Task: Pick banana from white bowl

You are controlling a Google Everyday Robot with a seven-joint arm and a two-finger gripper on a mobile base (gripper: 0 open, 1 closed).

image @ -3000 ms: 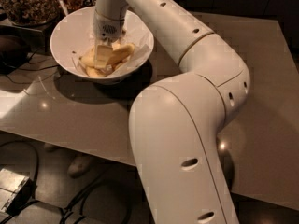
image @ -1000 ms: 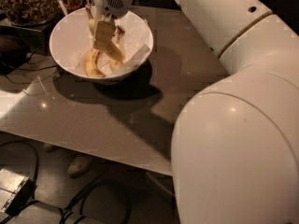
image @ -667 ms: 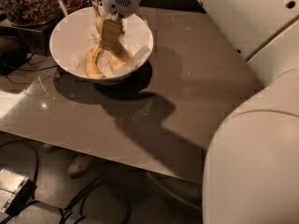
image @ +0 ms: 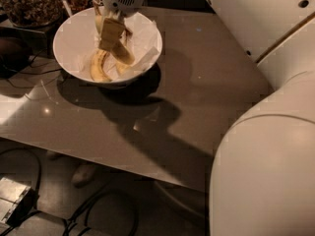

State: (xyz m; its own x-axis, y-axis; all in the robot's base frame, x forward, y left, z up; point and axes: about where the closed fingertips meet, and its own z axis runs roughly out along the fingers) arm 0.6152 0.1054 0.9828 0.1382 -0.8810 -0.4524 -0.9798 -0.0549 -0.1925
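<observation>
Gripper (image: pixel 112 37), above white bowl (image: pixel 73 38), clamps banana (image: pixel 126 56): lift vertically, clearing bowl rim without swinging.

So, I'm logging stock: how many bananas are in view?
2, both in the white bowl: the left banana lies toward its left side; the middle banana sits partly behind the end effector hanging over the bowl. More may be hidden.
</observation>
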